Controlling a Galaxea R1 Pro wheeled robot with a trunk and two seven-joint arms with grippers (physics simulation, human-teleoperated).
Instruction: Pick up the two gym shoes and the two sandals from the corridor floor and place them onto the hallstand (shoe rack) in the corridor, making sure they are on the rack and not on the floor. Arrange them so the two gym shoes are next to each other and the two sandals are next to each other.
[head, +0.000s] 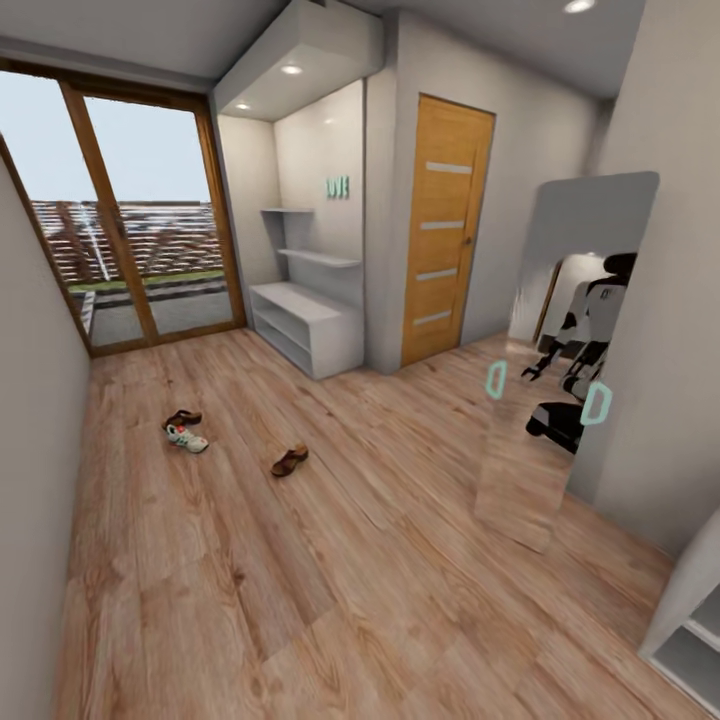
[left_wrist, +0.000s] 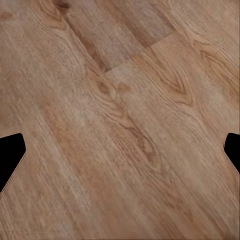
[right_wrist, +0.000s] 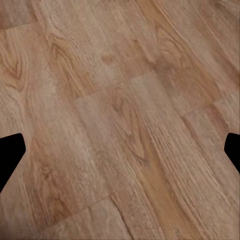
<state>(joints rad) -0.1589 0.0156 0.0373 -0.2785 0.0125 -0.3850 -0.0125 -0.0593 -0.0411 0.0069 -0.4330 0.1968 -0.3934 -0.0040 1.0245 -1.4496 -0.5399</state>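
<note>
**Approach in hand, shoes on the floor**

We make out one gym shoe (head: 188, 439), white with a green stripe and a red mark, lying on the corridor floor (head: 400, 560) at about eleven o'clock from us. A dark brown sandal (head: 182, 417) lies close against it at its twelve o'clock. The other sandal (head: 290, 460) lies apart at its four o'clock, tan footbed up. At this range the cluster is small, so there may be more to it than those two.

The hallstand (head: 318, 312) stands well apart, at about one o'clock from the shoes. It is a pale, boxy unit with open shelves and two staggered wall shelves above it. Nothing rests on it that we can see.

We judge the task to be at its start, with the robot yet to reach the shoes. The next move calls for rolling the base toward eleven o'clock, then lowering the trunk so an arm can reach floor level.

The left pincer (left_wrist: 120, 155) is spread wide over bare planks, and the right pincer (right_wrist: 120, 155) is likewise spread and holds nothing.

The planks are matte, light brown and strongly grained. A tall mirror (head: 620, 215) leans at two o'clock beside a warm wooden door (head: 445, 230).
</note>
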